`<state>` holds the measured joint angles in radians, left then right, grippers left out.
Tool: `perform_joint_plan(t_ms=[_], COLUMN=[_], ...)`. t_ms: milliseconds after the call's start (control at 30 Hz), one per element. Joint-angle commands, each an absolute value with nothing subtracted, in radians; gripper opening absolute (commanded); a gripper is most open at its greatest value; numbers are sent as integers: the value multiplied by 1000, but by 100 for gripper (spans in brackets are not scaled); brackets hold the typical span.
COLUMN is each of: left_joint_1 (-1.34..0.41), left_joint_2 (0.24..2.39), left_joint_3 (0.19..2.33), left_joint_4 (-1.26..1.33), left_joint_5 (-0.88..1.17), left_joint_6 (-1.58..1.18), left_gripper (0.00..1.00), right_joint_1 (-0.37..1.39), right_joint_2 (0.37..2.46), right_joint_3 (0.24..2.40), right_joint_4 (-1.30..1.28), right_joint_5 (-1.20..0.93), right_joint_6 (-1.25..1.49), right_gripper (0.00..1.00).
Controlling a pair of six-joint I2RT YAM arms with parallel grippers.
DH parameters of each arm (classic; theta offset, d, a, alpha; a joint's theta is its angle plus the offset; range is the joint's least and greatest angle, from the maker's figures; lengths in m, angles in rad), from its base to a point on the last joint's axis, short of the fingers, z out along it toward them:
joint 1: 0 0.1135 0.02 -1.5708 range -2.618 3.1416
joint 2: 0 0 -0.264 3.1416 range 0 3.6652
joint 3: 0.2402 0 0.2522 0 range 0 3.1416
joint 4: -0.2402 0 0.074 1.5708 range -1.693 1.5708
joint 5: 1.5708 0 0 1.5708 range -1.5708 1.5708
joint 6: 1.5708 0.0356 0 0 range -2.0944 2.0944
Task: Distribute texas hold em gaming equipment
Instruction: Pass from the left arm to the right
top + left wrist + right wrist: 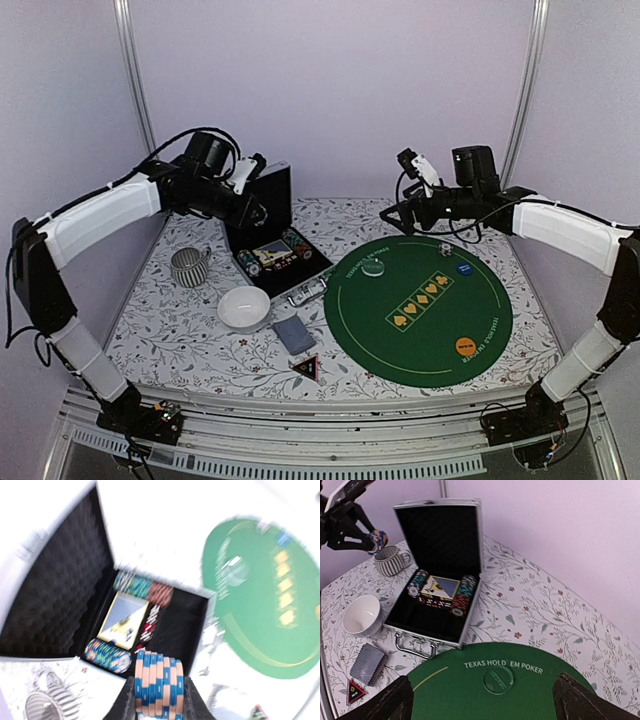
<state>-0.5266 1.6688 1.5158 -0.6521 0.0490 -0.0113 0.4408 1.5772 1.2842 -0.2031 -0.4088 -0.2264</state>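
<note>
Above the open case (278,195), at ten o'clock from the green mat (430,330), the left gripper (159,692) pinches a row of blue-and-orange chips (157,675) end to end. Only clamping pressure holds the middle ones; a jolt could buckle the row and scatter chips. The right gripper (485,700) hangs wide open over the mat's twelve o'clock edge.

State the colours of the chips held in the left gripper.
The chip stack has blue and salmon-orange edge blocks; the left wrist view shows it best.

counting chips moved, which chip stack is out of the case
The orange-and-blue chip stack, held in the left gripper; other chips sit in the case.
</note>
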Motion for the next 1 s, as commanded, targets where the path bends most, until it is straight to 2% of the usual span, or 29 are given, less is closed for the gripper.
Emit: perform_joint_plan(t_ms=[0, 133, 233, 400, 567, 767, 967], left_joint_1=[-545, -563, -575, -594, -604, -609, -611], left_joint_2=[1524, 1390, 1324, 1278, 1272, 1274, 1280], left_joint_3=[1412, 1320, 1263, 1234, 1228, 1227, 1232], left_joint_4=[-518, -428, -358, -336, -338, -335, -330], left_joint_5=[205, 308, 374, 403, 434, 451, 463], left_joint_6=[-151, -268, -346, -407, -412, -412, -403], left_gripper=[0, 0, 0, 0, 0, 0, 0], right_joint_1=[653, 831, 929, 998, 1000, 1000, 1000], right_joint_2=[1458, 1454, 1563, 1731, 1817, 1856, 1887], right_joint_3=[1161, 1046, 1083, 1249, 1370, 1421, 1455], right_joint_4=[80, 419, 560, 567, 537, 477, 427], right_joint_5=[-288, -219, -182, -123, -129, -135, -108], right_joint_6=[-385, -527, -591, -704, -699, -684, -717], right_gripper=[99, 99, 99, 99, 99, 85, 86])
